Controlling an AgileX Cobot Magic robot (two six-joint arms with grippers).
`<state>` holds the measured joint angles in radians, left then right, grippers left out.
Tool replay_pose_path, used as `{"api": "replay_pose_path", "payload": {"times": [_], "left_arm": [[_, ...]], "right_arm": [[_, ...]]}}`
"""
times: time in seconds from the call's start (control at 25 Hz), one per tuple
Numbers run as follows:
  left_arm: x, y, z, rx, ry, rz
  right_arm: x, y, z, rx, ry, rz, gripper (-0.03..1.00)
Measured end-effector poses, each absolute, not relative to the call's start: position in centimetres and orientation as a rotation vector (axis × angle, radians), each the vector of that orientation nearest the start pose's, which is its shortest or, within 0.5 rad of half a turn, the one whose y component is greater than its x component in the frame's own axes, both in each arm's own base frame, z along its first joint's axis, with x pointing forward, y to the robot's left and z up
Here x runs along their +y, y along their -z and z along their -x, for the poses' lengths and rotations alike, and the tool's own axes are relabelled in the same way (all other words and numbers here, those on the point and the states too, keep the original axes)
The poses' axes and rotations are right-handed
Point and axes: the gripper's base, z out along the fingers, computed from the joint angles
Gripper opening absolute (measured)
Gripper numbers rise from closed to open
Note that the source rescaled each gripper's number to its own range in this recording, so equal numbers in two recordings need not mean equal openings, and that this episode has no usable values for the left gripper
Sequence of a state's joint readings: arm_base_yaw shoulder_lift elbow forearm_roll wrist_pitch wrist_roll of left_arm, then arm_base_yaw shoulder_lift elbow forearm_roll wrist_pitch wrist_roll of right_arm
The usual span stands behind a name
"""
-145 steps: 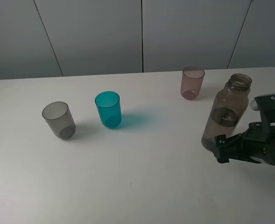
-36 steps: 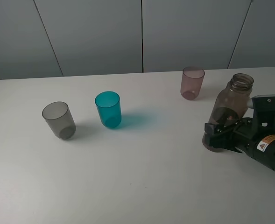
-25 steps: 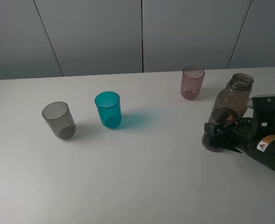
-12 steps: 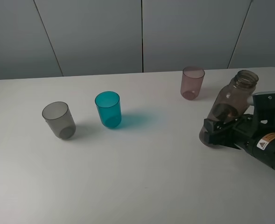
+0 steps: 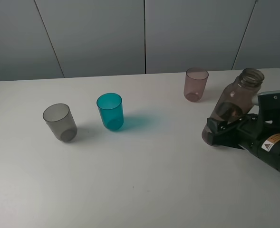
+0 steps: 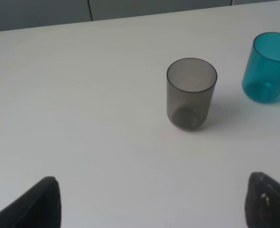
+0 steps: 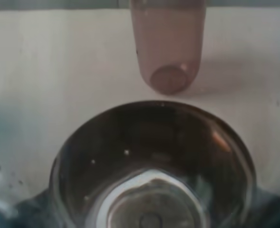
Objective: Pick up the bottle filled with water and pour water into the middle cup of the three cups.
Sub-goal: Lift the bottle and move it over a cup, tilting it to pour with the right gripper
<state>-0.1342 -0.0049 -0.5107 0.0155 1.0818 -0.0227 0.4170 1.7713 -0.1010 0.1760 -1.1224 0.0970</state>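
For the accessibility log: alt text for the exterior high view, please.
The right gripper clamps the tilted, uncapped bottle low on its body at the right side of the white table. Three upright cups stand apart: grey cup at left, teal middle cup, pink cup farther back near the bottle.

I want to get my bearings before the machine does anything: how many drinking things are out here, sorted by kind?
Cups: 3, the grey cup, the teal cup and the pink cup.
Bottles: 1, the brown bottle.
Total: 4.
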Motion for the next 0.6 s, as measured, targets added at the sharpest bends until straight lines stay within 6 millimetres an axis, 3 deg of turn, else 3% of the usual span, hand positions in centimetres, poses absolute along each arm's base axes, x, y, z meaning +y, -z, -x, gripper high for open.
{"api": "replay_pose_path", "payload": {"times": [0.44,0.6], "left_arm": [[0.2,-27.8,0.8,2.047,0.079,-0.113],[0.2,-27.8,0.8,2.047,0.079,-0.113]], "right_arm": [[7.1,-10.6,-19.4,1.997,-0.219,0.165,0.20],[7.5,-11.6,-20.1,1.975,-0.216,0.188,0.20]]}}
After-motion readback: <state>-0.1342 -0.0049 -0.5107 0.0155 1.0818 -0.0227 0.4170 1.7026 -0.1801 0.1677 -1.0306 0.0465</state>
